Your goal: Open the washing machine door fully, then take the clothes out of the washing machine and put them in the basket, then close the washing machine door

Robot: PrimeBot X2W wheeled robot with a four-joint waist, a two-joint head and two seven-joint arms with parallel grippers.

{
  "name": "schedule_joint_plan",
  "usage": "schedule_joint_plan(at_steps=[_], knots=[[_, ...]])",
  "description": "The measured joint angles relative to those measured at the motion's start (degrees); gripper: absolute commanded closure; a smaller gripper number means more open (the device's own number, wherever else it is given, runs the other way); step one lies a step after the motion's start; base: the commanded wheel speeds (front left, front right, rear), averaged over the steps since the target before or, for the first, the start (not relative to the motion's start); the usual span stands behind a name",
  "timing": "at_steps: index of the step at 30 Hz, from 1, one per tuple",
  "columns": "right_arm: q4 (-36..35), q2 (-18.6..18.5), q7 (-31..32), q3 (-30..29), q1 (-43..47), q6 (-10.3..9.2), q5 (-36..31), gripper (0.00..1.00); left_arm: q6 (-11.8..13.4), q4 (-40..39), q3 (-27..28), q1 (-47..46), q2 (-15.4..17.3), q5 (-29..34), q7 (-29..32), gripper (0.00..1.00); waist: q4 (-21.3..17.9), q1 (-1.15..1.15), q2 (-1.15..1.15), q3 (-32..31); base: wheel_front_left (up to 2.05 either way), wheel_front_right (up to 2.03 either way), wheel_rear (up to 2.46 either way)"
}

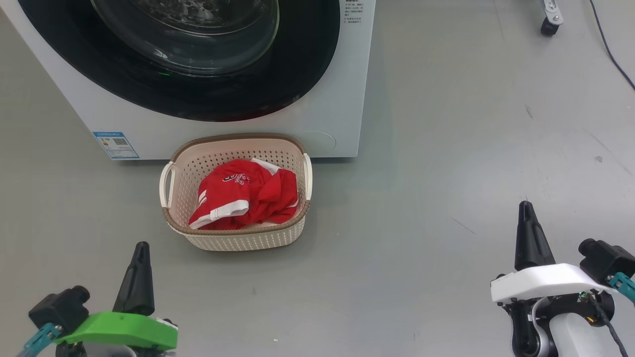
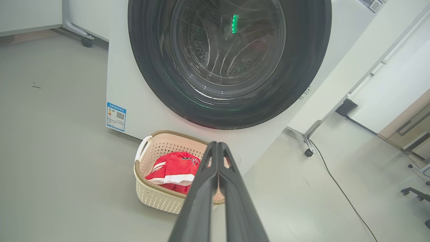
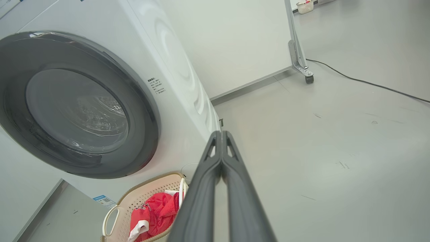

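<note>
The clothes [image 1: 243, 196] lie bunched in the basket [image 1: 238, 240], red cloth with white stripes and a white edge showing. The basket sits on the grey floor [image 1: 446, 198] just in front of the washing machine [image 1: 342, 119], below the lower curve of the washing machine door [image 1: 297, 84]. The door is closed flat against the white front, its black rim unbroken round the glass. Through the glass I can see the steel drum [image 2: 228, 50], and a green light [image 2: 234, 23] glints there. A blue sticker [image 1: 115, 145] is stuck low on the machine's front, on the robot's left of the basket.

Both arms are held low and back, well apart from the basket and from each other. The left tool [image 1: 141, 248] points toward the machine with its two dark fingers pressed together, tip to tip, empty. The right tool [image 1: 526, 208] is the same, fingers pressed together and gripping nothing. A black cable [image 1: 612, 54] trails across the floor off to the right.
</note>
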Motion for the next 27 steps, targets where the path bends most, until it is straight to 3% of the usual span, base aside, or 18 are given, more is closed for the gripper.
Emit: schedule_joint_plan(at_steps=[27], knots=[[1.9,-1.09,5.12,-2.88,-0.02,1.51,21.64,1.0,0.0,1.15,2.44,-0.08,0.04,-18.31,5.09,1.0,-0.24,0.0,0.0,-2.18,0.0,0.0,0.0]])
